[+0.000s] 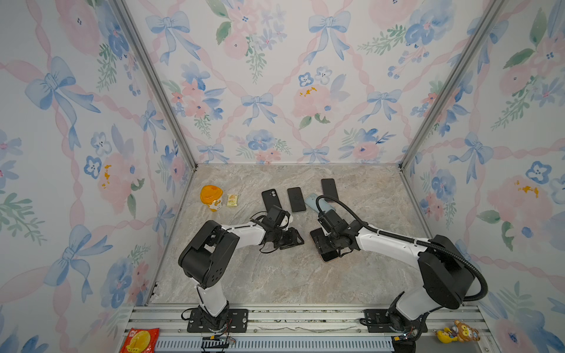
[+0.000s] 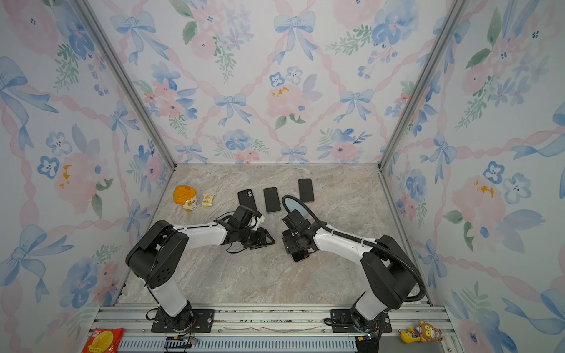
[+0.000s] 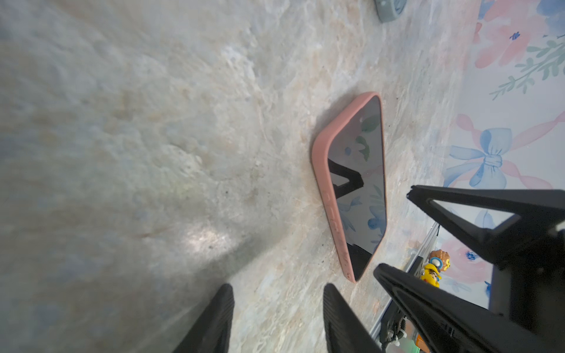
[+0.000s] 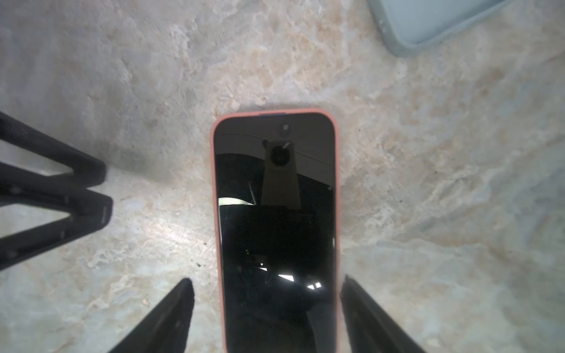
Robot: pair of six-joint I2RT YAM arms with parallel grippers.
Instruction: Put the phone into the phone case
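The phone (image 4: 275,229) lies screen up on the marble table, seated in a pink phone case (image 4: 217,244). My right gripper (image 4: 266,279) hangs over its near end, open, one finger on each side and neither touching it. In the left wrist view the same phone (image 3: 360,183) and pink case (image 3: 324,183) lie flat beside the right fingers (image 3: 458,220). My left gripper (image 3: 277,287) is open over bare table with nothing between its fingers. In a top view the left gripper (image 1: 295,240) and right gripper (image 1: 325,249) face each other, and the cased phone's end (image 1: 331,259) shows.
Three dark phones (image 1: 270,198) (image 1: 296,199) (image 1: 329,189) lie in a row at the back, with a pale blue-grey case (image 1: 313,201) (image 4: 428,21) beside them. A yellow cup (image 1: 211,197) and a snack packet (image 1: 232,200) stand back left. The left fingers (image 4: 61,189) are close by.
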